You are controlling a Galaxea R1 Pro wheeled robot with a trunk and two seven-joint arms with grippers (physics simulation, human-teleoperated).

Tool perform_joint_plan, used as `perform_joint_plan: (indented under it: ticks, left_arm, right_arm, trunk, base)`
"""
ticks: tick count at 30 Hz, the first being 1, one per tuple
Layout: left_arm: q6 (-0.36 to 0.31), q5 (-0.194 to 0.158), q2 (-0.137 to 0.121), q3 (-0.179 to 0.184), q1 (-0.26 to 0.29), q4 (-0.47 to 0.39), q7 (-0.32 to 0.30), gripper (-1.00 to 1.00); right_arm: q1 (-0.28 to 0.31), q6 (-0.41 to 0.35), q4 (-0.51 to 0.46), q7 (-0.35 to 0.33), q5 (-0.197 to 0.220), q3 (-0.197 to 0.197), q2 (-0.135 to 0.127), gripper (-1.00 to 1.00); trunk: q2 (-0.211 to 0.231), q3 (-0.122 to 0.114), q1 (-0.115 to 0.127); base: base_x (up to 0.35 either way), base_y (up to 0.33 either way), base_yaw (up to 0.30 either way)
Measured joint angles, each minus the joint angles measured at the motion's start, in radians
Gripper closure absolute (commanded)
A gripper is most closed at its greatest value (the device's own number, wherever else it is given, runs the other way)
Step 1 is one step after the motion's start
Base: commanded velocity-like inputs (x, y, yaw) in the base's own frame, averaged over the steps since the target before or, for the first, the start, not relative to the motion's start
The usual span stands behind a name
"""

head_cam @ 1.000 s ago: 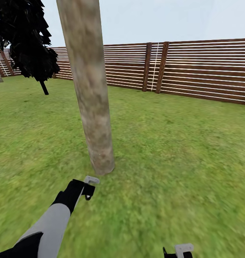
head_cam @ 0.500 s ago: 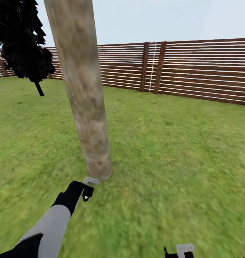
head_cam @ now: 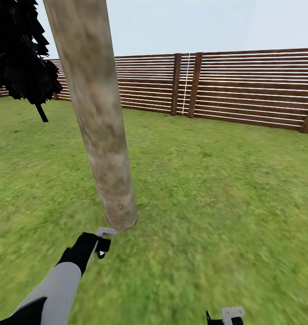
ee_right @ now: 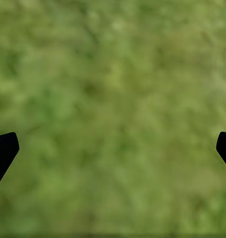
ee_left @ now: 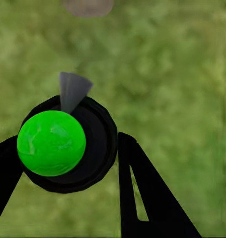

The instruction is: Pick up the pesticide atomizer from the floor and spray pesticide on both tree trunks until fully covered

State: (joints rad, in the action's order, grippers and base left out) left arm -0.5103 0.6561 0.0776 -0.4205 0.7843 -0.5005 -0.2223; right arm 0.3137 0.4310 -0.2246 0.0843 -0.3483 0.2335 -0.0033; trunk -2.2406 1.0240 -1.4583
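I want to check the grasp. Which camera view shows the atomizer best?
The left wrist view: the atomizer, black with a bright green round top, sits between the left gripper fingers. In the head view only a small dark part shows at that gripper. The right wrist view shows grass.

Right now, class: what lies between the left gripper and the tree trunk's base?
Only bare grass, seen in the head view: left gripper sits just short of the tree trunk.

Mottled beige-grey tree trunk [head_cam: 97, 122] on green lawn [head_cam: 226, 180]. Brown slatted fence [head_cam: 244, 85]. Bright green atomizer [ee_left: 51, 143] cap, black collar
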Motion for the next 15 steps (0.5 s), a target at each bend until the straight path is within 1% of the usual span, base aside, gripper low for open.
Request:
perform_joint_plan:
  ticks: [2,3,5,6,8,11,15]
  left_arm:
    - [0.046,-0.026,0.015,-0.001,-0.001,0.0,0.003,1.0]
    - [0.056,-0.031,0.016,-0.001,-0.001,0.001,0.004,1.0]
    - [0.073,-0.038,0.011,0.001,-0.027,-0.008,0.006,1.0]
    - [0.077,-0.038,0.011,0.006,-0.044,-0.015,0.006,1.0]
    - [0.079,-0.038,0.009,0.009,-0.06,-0.029,0.004,1.0]
    - [0.076,-0.04,0.008,0.002,-0.065,-0.04,0.004,1.0]
    - [0.071,-0.041,0.01,0.006,-0.065,-0.041,0.005,1.0]
  right_arm:
    - [0.0,0.0,0.001,0.0,0.0,-0.001,0.0,-1.0]
    - [0.0,0.0,0.001,0.0,0.0,-0.001,0.0,-1.0]
    - [0.0,0.0,0.001,0.0,0.0,-0.001,0.0,-1.0]
    - [0.0,0.001,0.001,0.0,0.0,-0.001,0.0,-1.0]
    - [0.0,0.001,0.0,0.0,0.0,0.0,0.0,-1.0]
    - [0.0,0.001,-0.001,0.0,0.001,0.002,0.0,-1.0]
    - [0.0,0.002,-0.001,0.0,0.001,0.001,0.0,-1.0]
  trunk:
    - [0.0,0.0,0.0]
    - [0.0,0.0,0.0]
    - [0.0,0.0,0.0]
    - [0.0,0.0,0.0]
    - [0.0,0.0,0.0]
    - [-0.021,0.009,-0.011]
    - [-0.049,0.022,-0.027]
  base:
    - [0.0,0.0,0.0]
    - [0.0,0.0,0.0]
    - [0.0,0.0,0.0]
    - [0.0,0.0,0.0]
    - [0.0,0.0,0.0]
    - [0.0,0.0,0.0]
    - [0.0,0.0,0.0]
